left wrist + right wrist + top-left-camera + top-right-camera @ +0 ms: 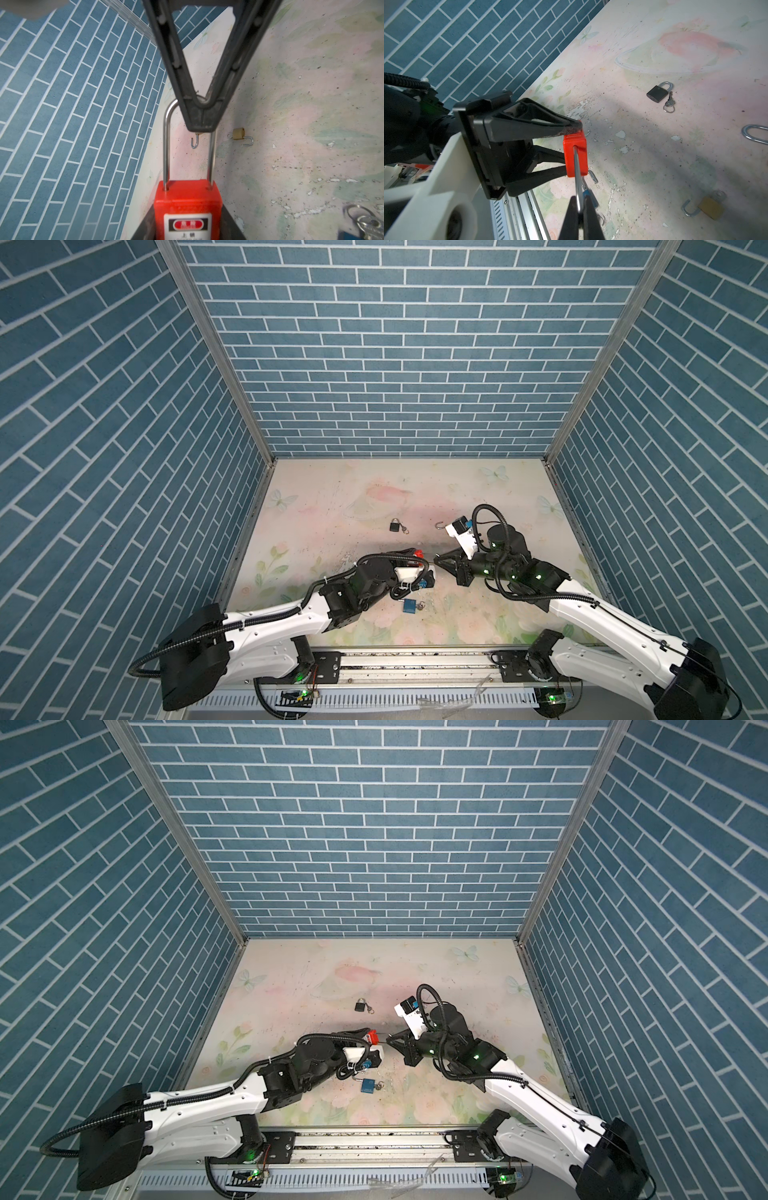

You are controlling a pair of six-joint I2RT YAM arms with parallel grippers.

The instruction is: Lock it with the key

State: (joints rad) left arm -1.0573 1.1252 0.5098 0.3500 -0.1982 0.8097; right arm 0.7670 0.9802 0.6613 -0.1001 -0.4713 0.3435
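Observation:
A red padlock [187,207] with a long steel shackle [166,145] hangs above the table's middle, seen in both top views [419,552] [372,1038]. My left gripper [188,226] is shut on its red body. My right gripper [579,209] is shut on the top bend of the shackle, opposite my left gripper [571,149]. Both shackle legs sit in the body. The padlock's underside is hidden. A key [669,102] lies beside a black padlock [657,94], and keys on a ring [365,224] lie by a blue padlock [409,606].
A brass padlock [238,134] with its shackle open lies on the floral table. A second open shackle [194,143] shows past the right fingertips. Blue brick walls close in the table on three sides.

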